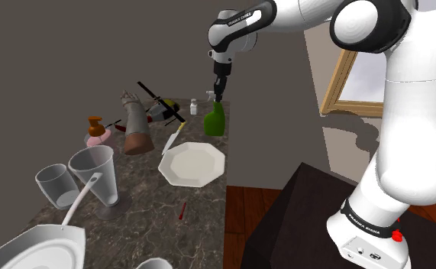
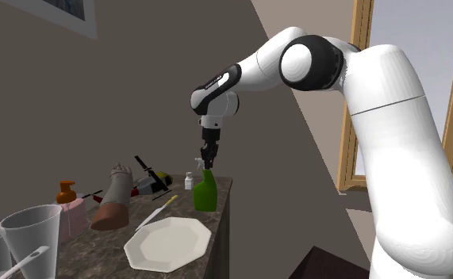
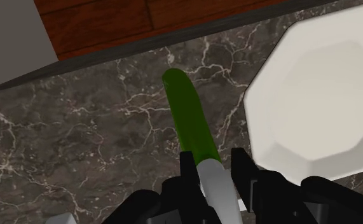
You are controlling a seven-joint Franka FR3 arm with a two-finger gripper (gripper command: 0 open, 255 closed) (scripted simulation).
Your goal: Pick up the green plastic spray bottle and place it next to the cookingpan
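The green spray bottle [image 1: 214,120] with a white spray head stands upright on the dark marble counter [image 1: 143,199], near its far corner by the edge. My gripper [image 1: 218,92] hangs straight down over it, shut on the white head. In the wrist view the fingers [image 3: 189,168] clasp the head on both sides of my gripper [image 3: 215,167], and the green body [image 3: 189,121] stretches away below. From the second exterior view the bottle [image 2: 206,193] rests on the counter under my gripper [image 2: 209,161]. A white pan [image 1: 33,248] with a long handle lies at the counter's near end.
A white octagonal plate [image 1: 193,163] lies just in front of the bottle, with a knife [image 1: 172,139] beside it. Two glasses [image 1: 98,179], a pump bottle [image 1: 96,131], a hand-shaped figure [image 1: 134,126] and a small white bottle [image 1: 194,108] crowd the counter. Wooden floor [image 3: 110,19] lies past the edge.
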